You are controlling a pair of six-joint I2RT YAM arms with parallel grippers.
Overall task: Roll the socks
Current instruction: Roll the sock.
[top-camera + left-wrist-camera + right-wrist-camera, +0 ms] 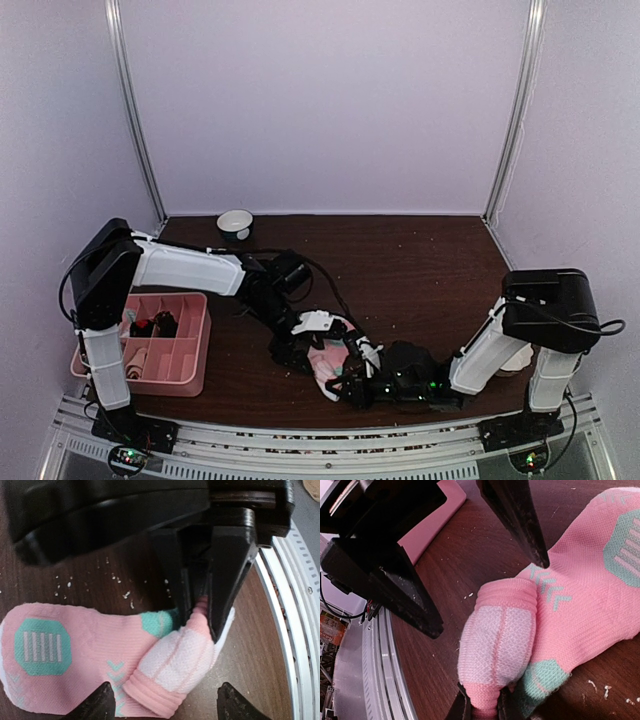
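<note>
A pink sock (pixel 75 645) with mint-green patches lies on the dark wooden table near the front edge. It also shows in the top view (pixel 326 362) and the right wrist view (pixel 590 590). One end is folded over into a thick roll (pixel 500 640). My right gripper (pixel 484 707) is shut on the end of that roll (pixel 175 665); in the top view it (pixel 352 385) is low over the table. My left gripper (pixel 167 705) is open, one finger on each side of the roll, and shows in the top view (pixel 318 348). I cannot make out the argyle pair.
A pink divided tray (pixel 195 335) stands at the front left with dark and tan items in it, too small to identify. A small white bowl (pixel 235 222) sits at the back left. The metal front rail (pixel 290 630) runs close beside the sock.
</note>
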